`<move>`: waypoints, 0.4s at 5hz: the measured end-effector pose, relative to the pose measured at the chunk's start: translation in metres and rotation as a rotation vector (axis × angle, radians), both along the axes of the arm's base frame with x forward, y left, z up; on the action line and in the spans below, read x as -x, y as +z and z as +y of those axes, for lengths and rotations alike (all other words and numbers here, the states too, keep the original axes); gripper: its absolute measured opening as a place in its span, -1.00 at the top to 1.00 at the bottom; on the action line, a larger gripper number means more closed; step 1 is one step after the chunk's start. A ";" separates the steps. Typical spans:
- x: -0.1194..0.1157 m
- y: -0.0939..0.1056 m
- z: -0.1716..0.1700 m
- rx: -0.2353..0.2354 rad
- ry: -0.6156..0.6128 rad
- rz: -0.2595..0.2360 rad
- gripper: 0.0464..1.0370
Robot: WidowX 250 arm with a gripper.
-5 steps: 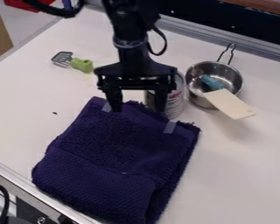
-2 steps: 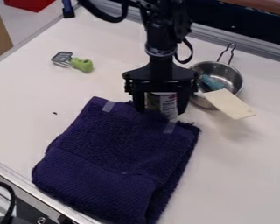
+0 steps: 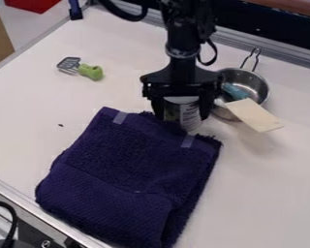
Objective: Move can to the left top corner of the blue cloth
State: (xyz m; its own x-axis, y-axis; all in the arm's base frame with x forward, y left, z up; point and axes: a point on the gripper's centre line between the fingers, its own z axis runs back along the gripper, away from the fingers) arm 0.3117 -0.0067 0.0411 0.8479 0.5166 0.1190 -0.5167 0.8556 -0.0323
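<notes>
White tabletop (image 3: pixel 268 184): can (image 3: pixel 190 114) btwn pincer (image 3: pixel 181 116) fingers, nr cloth (image 3: pixel 128 162)

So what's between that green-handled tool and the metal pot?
In the camera view, the gripper and the can are between the green-handled tool and the metal pot.

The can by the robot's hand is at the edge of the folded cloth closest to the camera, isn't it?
Not the closest edge: the camera view shows the can by the robot's hand at the far edge of the folded cloth.
</notes>
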 end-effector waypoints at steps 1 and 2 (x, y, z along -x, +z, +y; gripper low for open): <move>-0.012 -0.001 0.011 -0.009 0.029 -0.014 -0.92; -0.024 -0.004 0.024 -0.019 0.076 -0.023 -0.92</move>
State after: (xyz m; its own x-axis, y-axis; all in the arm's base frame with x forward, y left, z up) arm 0.3359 0.0172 0.0375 0.8033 0.5767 0.1487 -0.5794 0.8145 -0.0287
